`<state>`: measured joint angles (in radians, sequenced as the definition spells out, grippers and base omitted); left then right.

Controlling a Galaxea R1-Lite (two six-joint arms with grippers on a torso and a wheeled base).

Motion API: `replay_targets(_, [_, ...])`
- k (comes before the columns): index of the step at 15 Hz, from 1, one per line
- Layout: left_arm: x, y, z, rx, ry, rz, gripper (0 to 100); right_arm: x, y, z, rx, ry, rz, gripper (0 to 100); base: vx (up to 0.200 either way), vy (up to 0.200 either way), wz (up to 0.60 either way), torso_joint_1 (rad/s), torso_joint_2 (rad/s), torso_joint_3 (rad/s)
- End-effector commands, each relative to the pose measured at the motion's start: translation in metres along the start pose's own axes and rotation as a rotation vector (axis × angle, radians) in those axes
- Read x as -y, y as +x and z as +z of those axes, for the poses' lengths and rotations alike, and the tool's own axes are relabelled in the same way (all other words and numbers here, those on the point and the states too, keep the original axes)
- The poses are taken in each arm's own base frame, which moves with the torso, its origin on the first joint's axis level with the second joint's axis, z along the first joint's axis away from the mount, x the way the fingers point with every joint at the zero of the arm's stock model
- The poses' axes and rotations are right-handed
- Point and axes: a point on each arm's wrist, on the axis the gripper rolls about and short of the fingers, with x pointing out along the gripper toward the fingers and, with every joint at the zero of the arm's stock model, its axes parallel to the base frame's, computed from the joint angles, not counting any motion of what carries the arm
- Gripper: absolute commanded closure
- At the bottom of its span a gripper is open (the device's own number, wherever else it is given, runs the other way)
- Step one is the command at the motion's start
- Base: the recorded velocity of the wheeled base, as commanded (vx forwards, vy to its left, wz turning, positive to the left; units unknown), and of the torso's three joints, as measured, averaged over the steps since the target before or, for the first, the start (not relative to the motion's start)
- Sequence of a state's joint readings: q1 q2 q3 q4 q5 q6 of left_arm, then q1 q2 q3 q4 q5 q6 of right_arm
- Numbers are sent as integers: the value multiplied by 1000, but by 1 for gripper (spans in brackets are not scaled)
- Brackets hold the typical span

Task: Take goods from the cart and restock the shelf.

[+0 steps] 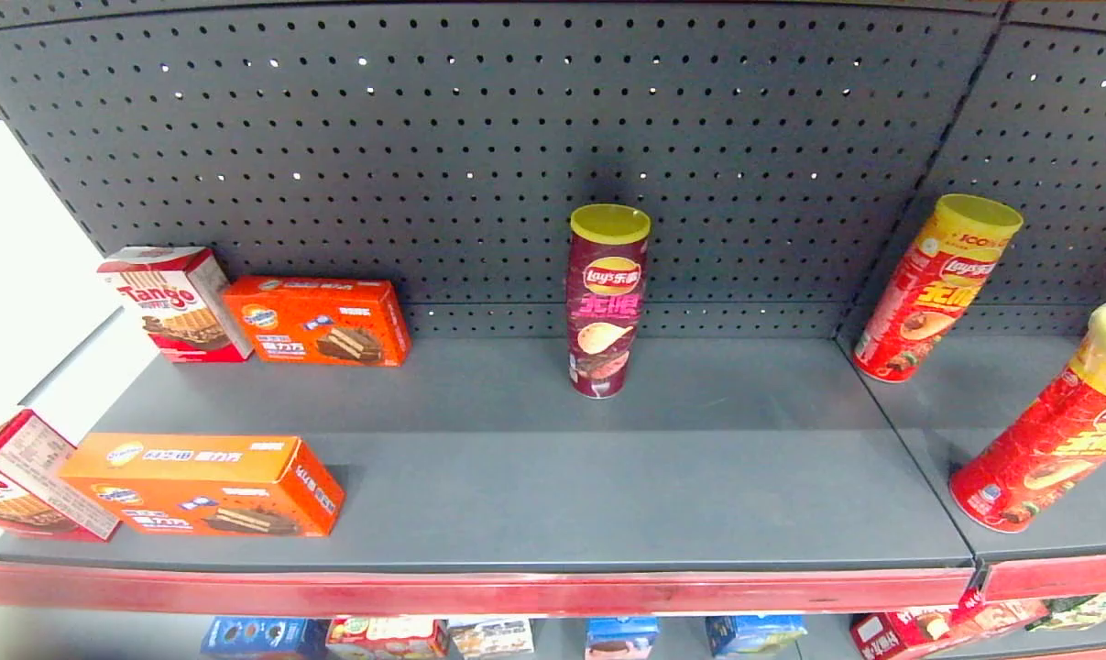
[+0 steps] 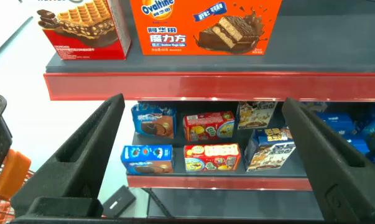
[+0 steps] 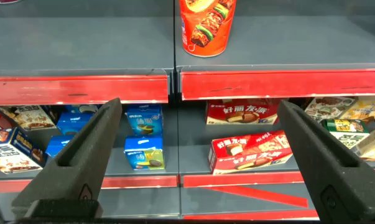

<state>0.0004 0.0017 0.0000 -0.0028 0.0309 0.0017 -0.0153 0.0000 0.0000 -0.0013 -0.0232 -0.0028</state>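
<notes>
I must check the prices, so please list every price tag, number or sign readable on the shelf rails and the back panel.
On the upper rail: none; the red strip is bare.
On the lower rail: none.
On the back panel: none, only holes.
Print stands only on the boxes and cans.

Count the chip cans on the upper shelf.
3: maroon can at back centre, red can at back right, second red can front right, partly cut off; more may sit beyond.

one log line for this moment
left gripper open, empty | right gripper open, empty | shelf: maroon chip can upright at back
</notes>
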Motion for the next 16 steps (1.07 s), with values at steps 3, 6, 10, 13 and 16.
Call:
replay_targets(3, [0,0,0,0,0,1,0,0,0,0,0,-2,-1,0,0,0,0,0,0,0])
replay_targets(6, [0,0,0,0,0,-1,0,0,0,0,0,1,0,0,0,0,0,0,0,0])
replay_targets(10, [0,0,0,0,0,-1,0,0,0,0,0,3,-1,0,0,0,450,1,2,3])
replay_targets(13, [0,0,0,0,0,-2,0,0,0,0,0,3,-1,0,0,0,600,9,1,2])
replay_targets(16, [0,0,0,0,0,-2,0,0,0,0,0,1,-1,0,0,0,600,6,4,-1])
